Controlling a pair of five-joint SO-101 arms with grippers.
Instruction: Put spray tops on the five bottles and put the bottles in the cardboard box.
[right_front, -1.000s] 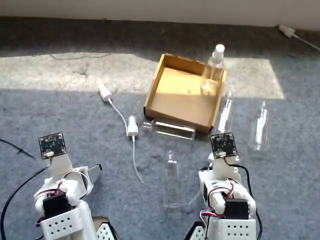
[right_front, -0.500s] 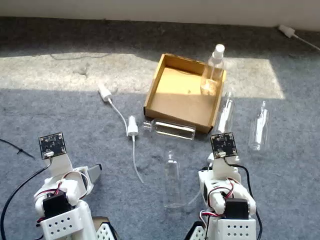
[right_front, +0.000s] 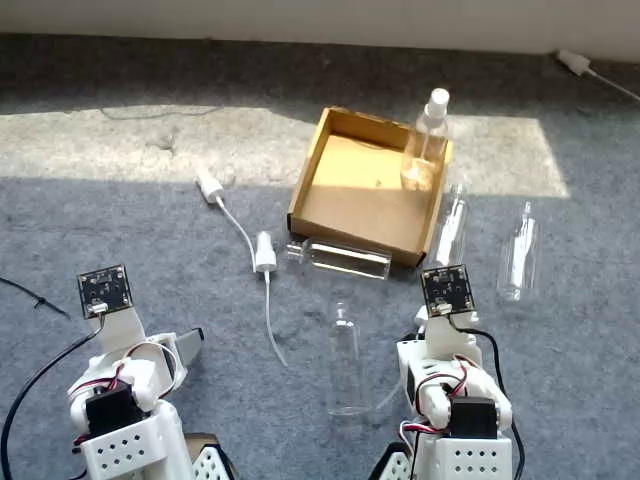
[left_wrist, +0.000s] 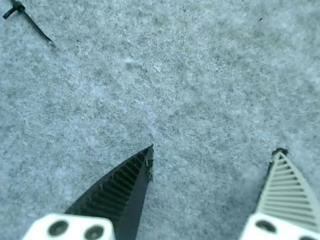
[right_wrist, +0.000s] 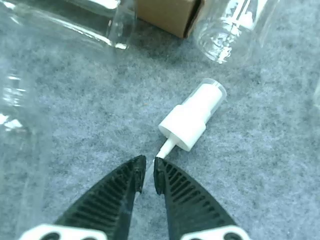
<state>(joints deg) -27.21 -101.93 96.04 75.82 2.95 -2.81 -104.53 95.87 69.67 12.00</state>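
Our right hand (right_wrist: 149, 162) is almost closed. Its two black fingertips pinch the thin dip tube (right_wrist: 165, 148) of a white spray top (right_wrist: 192, 120). This top lies on the grey felt of the desk (right_wrist: 260, 165), near a corner of the cardboard box (right_wrist: 170, 15). Our left hand (left_wrist: 214, 150) is open over bare felt and holds nothing.

In the high view, one capped bottle (right_front: 425, 140) stands upright in the far right corner of the box. Four clear bottles without tops lie outside it, and the nearest bottle (right_front: 347, 365) lies just beside our right arm.

We judge that the spray top is very light. Its tube looks soft and will probably bend or slip if we lift by it alone. The stiff white collar seems a better place to hold. The bottles look smooth and round, so they may roll and slide in the fingers. We would take each one across the middle of its body. Whether they are glass or plastic, we cannot tell.
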